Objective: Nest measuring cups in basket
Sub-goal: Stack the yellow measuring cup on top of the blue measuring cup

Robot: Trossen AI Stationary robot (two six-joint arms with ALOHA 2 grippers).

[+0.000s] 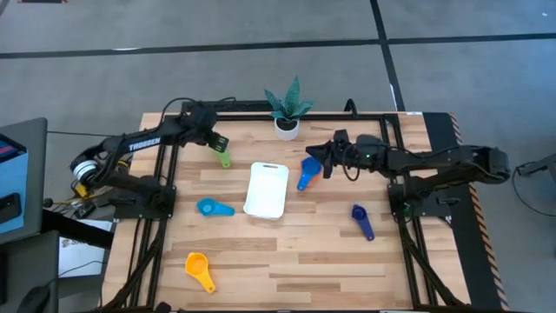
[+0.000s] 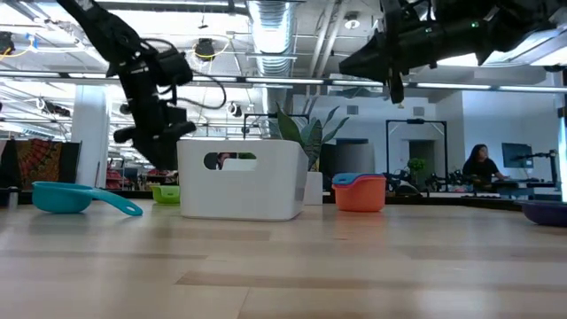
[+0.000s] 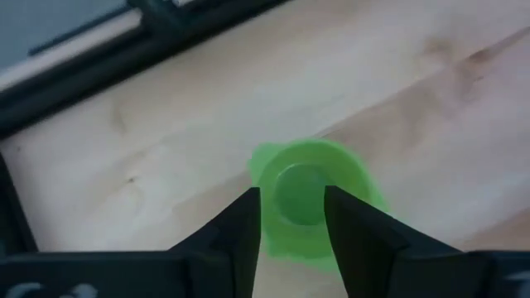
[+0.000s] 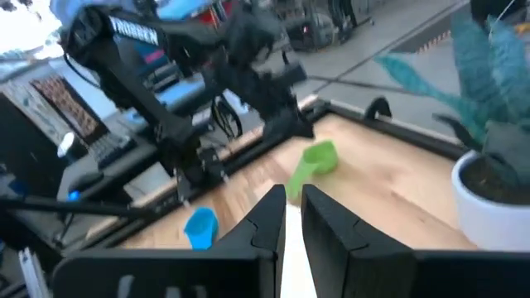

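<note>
The green measuring cup stands on its base on the table's far left part, left of the white basket. My left gripper hangs open, slanting down over the green cup, just above it. My right gripper is raised, pointing level toward the table's left, its fingers a narrow gap apart with nothing between them. Below it, right of the basket, a blue cup sits nested in an orange one.
A light blue cup lies near the basket's left side, a yellow one at the near left and a navy one at the right. A white plant pot stands behind the basket. The black frame rails run along the far edge.
</note>
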